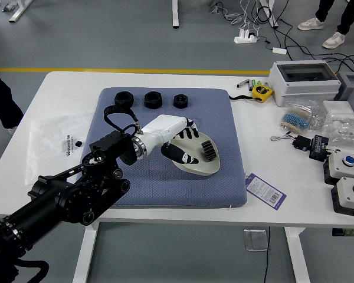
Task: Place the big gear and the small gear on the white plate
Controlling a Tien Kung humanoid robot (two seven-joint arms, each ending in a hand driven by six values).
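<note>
One white table (pixel 65 94) bears one blue mat (pixel 165 194). The one robot hand in view, the left hand (pixel 160 134), is partly open over one white plate (pixel 199 168), fingers parted and gripping nothing. Three black nuts (pixel 153 99) line the mat's far side. One gear (pixel 209 151) sits on the plate's right part, just beside the fingers

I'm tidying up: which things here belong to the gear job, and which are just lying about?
For the job: white plate, gear on it, left hand. I can't pick out a second gear.

Lying about: tape measure, tag, button boxes, apparently three black nuts.
</note>
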